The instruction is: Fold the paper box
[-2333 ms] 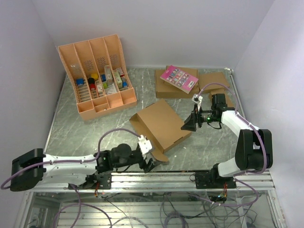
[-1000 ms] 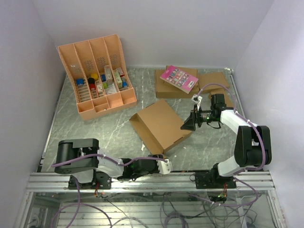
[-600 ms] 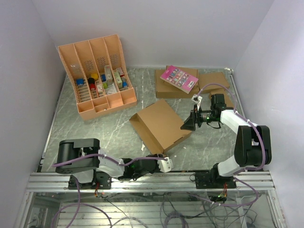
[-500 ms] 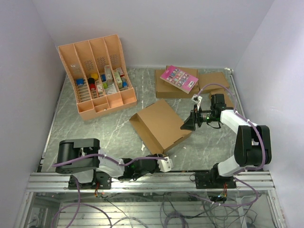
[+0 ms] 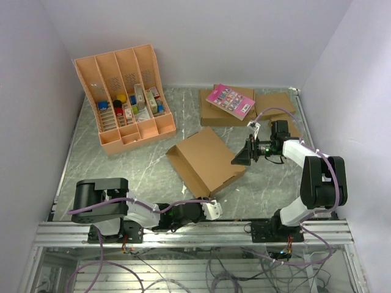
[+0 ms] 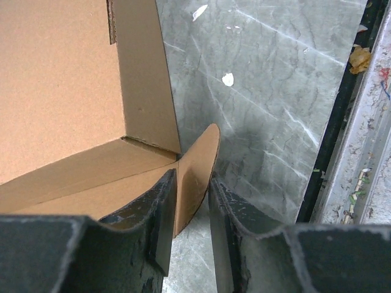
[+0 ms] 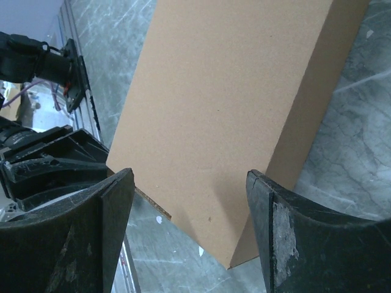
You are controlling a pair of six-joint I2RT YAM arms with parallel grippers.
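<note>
The left arm has folded back against its base since the earlier view, and the left claw now sits at the near corner of the paper box. Its fingers stand slightly open around the box's rounded corner flap, which stands on edge between them. In the wrist view the box's open inside lies left of the claw and bare surface right of it. The right claw is spread wide, with the box's far side just ahead of it.
</note>
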